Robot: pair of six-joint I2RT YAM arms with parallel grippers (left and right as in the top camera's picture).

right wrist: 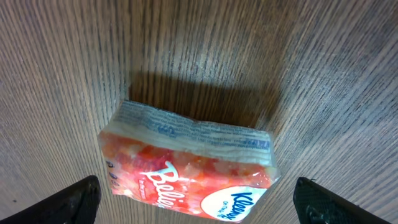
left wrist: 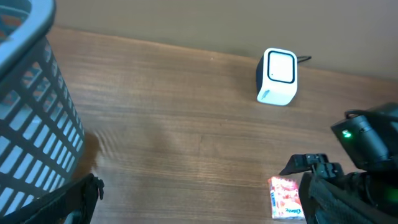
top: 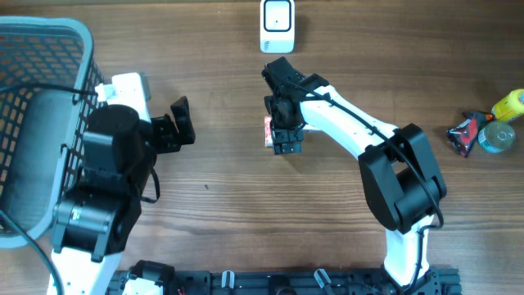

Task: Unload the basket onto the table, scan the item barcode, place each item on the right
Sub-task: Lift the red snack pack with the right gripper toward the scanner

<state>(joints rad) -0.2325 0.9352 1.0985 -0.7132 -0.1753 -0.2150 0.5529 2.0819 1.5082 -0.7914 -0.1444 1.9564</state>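
The tissue pack (right wrist: 186,171) lies flat near the middle of the table (top: 221,188). The right gripper (top: 286,146) hangs over it, jaws spread wide on both sides, not grasping. The left gripper (top: 183,123), near the left edge, is also released and holds nothing.

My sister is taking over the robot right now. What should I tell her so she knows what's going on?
Left gripper: open, empty, near the basket.
Right gripper: open, over the tissue pack, a finger either side, not gripping.
Tissue pack: lying on the table, in front of the scanner but apart from it.
Done: right arm lined up on the pack.
Left: close on the pack, lift it, show its barcode to the scanner.
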